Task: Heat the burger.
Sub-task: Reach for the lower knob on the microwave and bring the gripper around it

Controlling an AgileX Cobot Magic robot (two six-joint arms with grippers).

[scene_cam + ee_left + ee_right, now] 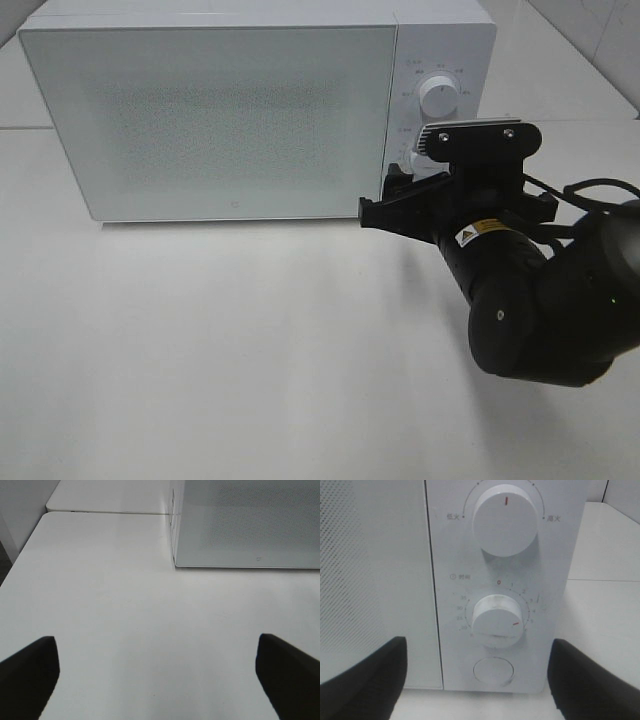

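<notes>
**A:** What is filling most of the scene?

**B:** A white worktop (250, 380) is carrying a white microwave (200, 110). The microwave is standing with its frosted door (210, 120) shut.

**A:** And the burger?

**B:** It is not showing in any view, so I cannot tell where it is lying. The frosted door is letting nothing show through.

**A:** What are the arms doing?

**B:** The black right arm (540, 320) is reaching in front of the control panel. The right tool (390, 195) is hovering just before the panel with its fingers (365, 680) standing apart, gripping nothing. The left tool (156, 645) is hanging over the worktop near the microwave's front corner, also spread wide and gripping nothing.

**A:** And the controls?

**B:** The upper dial (505, 520) is pointing its red mark at mid-scale. The lower dial (497, 621) is showing its mark off the red zero. A round button (493, 670) is sitting just beneath it.
</notes>
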